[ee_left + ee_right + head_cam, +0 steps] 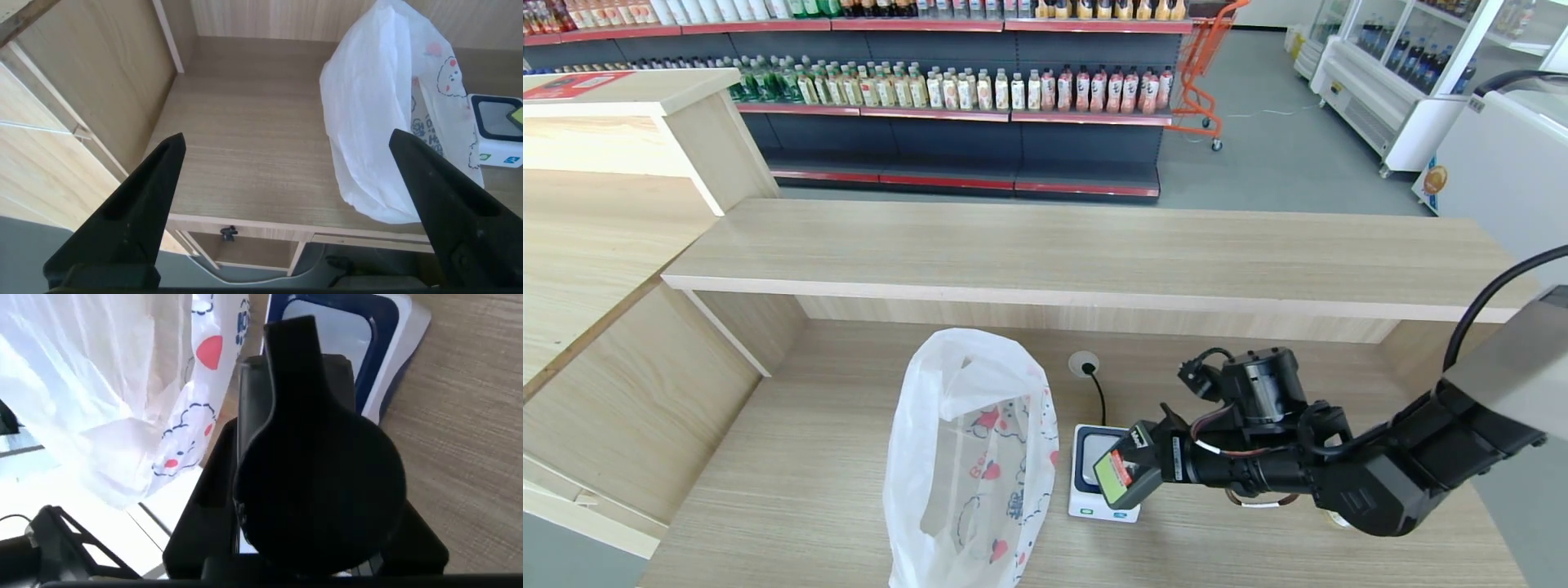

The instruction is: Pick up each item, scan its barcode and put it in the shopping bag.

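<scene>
Head view first: my right hand (1137, 467) is clamped on the item (1114, 476), a small green-and-red pack. It sits just above the scanner (1086, 494), with the shopping bag (968, 457) standing just beside it on the desk (792, 490). The pack is tilted, so the barcode may miss the glass (I can't see where the code sits).

Left wrist view: my left hand (290, 212) hangs spread wide and empty off the desk's near edge, the shopping bag (380, 114) beyond it. Nothing holds the bag's mouth open, so the limp plastic could fold and the pack land outside.

Right wrist view: the scanner (384, 335) and shopping bag (106, 400) are close below my hand. Swing low and I snag plastic.
</scene>
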You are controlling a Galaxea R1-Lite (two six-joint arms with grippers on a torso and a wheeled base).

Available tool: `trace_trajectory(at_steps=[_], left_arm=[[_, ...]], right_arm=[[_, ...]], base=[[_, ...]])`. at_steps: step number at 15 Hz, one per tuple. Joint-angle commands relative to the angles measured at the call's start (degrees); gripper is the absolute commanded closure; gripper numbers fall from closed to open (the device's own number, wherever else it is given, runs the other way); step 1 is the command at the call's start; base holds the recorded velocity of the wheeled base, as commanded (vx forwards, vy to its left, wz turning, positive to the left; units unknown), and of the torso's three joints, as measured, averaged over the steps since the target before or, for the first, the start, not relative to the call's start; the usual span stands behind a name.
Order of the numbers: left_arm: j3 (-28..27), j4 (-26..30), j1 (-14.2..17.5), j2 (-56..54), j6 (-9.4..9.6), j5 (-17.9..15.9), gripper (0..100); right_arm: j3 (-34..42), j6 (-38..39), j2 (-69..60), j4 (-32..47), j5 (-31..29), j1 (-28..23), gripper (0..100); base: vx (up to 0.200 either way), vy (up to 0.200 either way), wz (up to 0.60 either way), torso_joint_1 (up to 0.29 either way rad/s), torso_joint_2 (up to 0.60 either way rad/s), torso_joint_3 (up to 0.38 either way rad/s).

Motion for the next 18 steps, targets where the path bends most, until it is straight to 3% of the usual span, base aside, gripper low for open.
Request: trace_trajectory(at_steps=[1, 9, 12, 13, 14, 17, 18], left_arm=[[0.0, 0.0, 0.0, -0.02, 0.06, 0.02, 0], [0.0, 0.0, 0.0, -0.02, -0.03, 0.02, 0], [0.0, 0.0, 0.0, -0.02, -0.03, 0.02, 0], [0.0, 0.0, 0.0, -0.02, 0.06, 0.02, 0], [0.0, 0.0, 0.0, -0.02, -0.03, 0.02, 0], [0.0, 0.0, 0.0, -0.02, -0.03, 0.02, 0], [0.0, 0.0, 0.0, -0.02, -0.03, 0.02, 0]], right_arm=[[-0.09, -0.86, 2.7, -0.31, -0.82, 0.87, 100], [-2.02, -3.68, 1.64, -0.49, -1.26, 0.52, 100], [0.44, 5.55, -12.42, -0.4, -1.26, 1.13, 100], [1.23, 4.94, -18.66, 0.04, -1.44, 0.61, 100], [2.46, 2.3, -23.58, 0.31, -1.44, -0.54, 100], [11.25, -18.71, -29.73, 1.54, -1.97, -8.01, 100], [12.92, -19.94, -30.52, 1.45, -1.88, -8.62, 100]], base=[[0.0, 0.0, 0.0, 0.0, 0.0, 0.0], [0.0, 0.0, 0.0, 0.0, 0.0, 0.0], [0.0, 0.0, 0.0, 0.0, 0.0, 0.0], [0.0, 0.0, 0.0, 0.0, 0.0, 0.0], [0.0, 0.0, 0.0, 0.0, 0.0, 0.0], [0.0, 0.0, 0.0, 0.0, 0.0, 0.0], [0.0, 0.0, 0.0, 0.0, 0.0, 0.0]])
